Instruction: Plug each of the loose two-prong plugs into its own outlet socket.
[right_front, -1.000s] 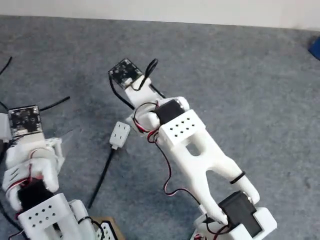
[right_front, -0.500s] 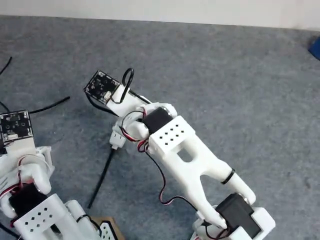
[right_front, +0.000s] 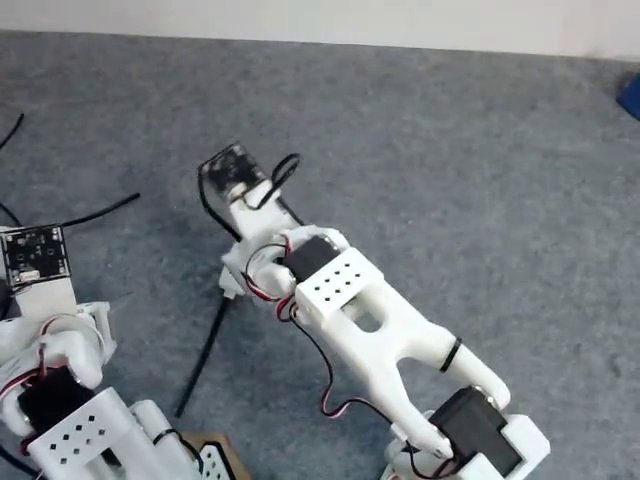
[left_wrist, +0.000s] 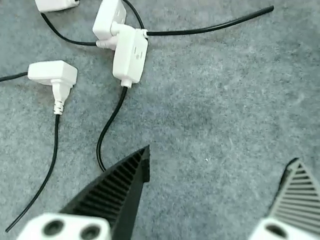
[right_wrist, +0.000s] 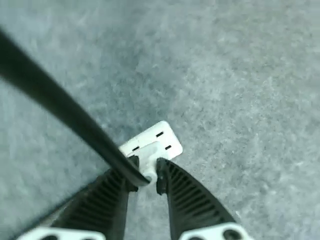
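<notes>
We judge bringing a held plug to an outlet socket (right_wrist: 150, 141) to be the step in hand: our right claw (right_wrist: 146, 169) is clamped on the plug's corded end, the socket's slotted face just past the fingertips (right_wrist: 164, 172), right arm (right_front: 345, 290) stretched low over the table (right_front: 500, 150). Next we would need to bring the plug down to the socket, lying beneath that claw, while our left claw (left_wrist: 220, 156) hangs spread wide, and line prongs with slots.

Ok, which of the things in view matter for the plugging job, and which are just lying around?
For the job: outlet socket, on the table beneath the right pincer; loose plug, gripped by that pincer; other white cabled pieces ahead of the left pincer.
Lying about: blue object at the far edge.
</notes>
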